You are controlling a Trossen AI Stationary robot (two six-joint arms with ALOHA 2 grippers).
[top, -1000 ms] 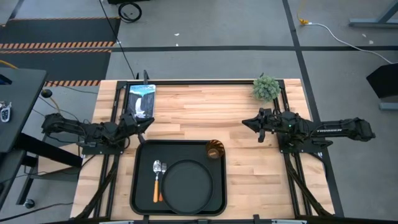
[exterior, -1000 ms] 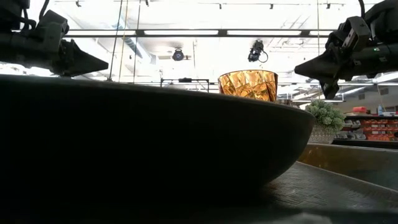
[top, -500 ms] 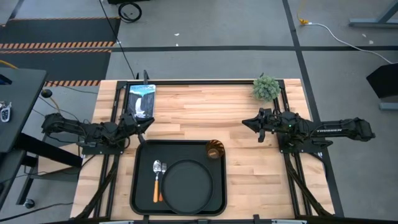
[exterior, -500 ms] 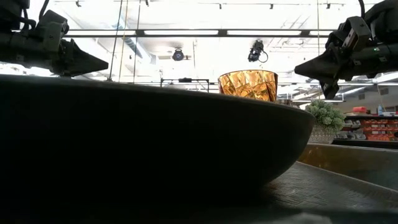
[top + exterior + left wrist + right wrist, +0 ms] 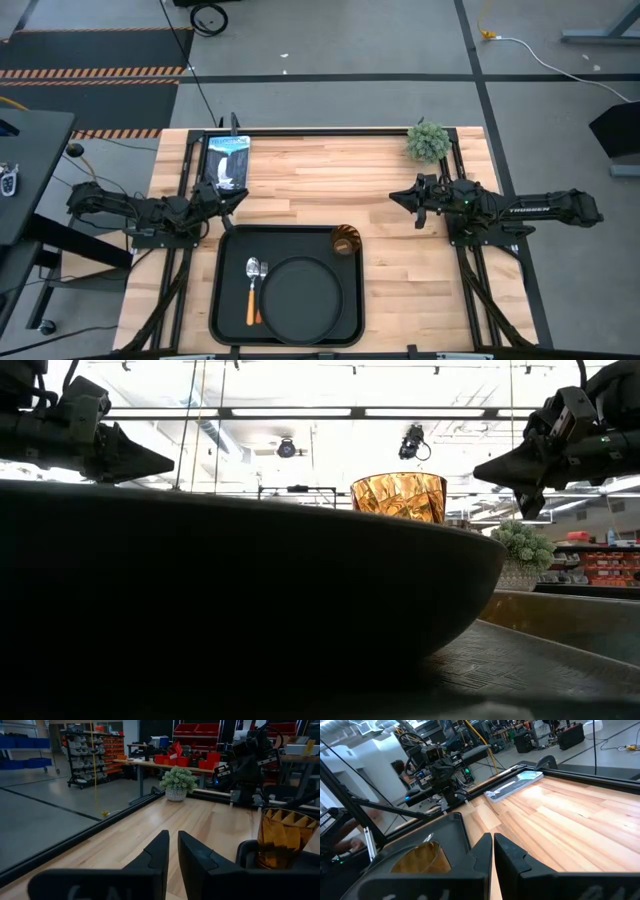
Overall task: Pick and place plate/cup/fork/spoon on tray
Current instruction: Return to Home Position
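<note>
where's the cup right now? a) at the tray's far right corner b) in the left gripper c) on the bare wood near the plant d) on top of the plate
a: the high view shows the cup standing inside the tray at its far right corner, beside the plate, with both grippers away from it.

No visible change in either arm or any item

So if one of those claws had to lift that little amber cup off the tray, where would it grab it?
Probably by the rim, from straight above. The cup stands upright in the far right corner of the tray, close to the tray's raised rim and the plate, so a sideways approach looks cramped. The right gripper hovers nearest, so it would likely pinch opposite walls across the open mouth.
</note>
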